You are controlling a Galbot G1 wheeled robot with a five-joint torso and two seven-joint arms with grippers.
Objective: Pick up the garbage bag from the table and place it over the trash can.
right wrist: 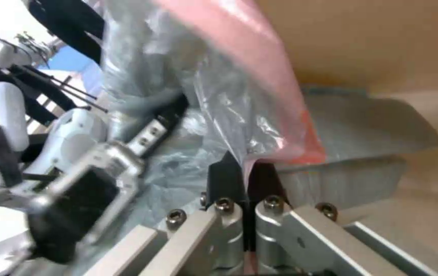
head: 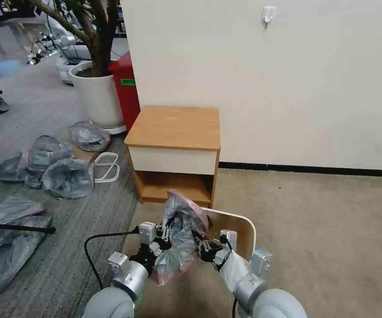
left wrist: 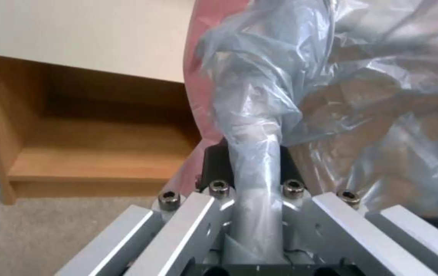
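Garbage bag (head: 180,234): off the table (head: 173,128), held above the trash can (head: 239,229)
Left gripper (head: 166,234): jaws pinching bag
Right gripper (head: 200,245): jaws pinching pink rim
Progress: 1 of 2 steps done; fitting over the can remains

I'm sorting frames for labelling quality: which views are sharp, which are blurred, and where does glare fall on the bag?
Head view: sharp and evenly lit; the garbage bag hangs between the left hand and the right hand over the trash can. Left wrist view: near plastic soft, pale sheen on the folds. Right wrist view: streaky blur, bright highlights on the plastic.
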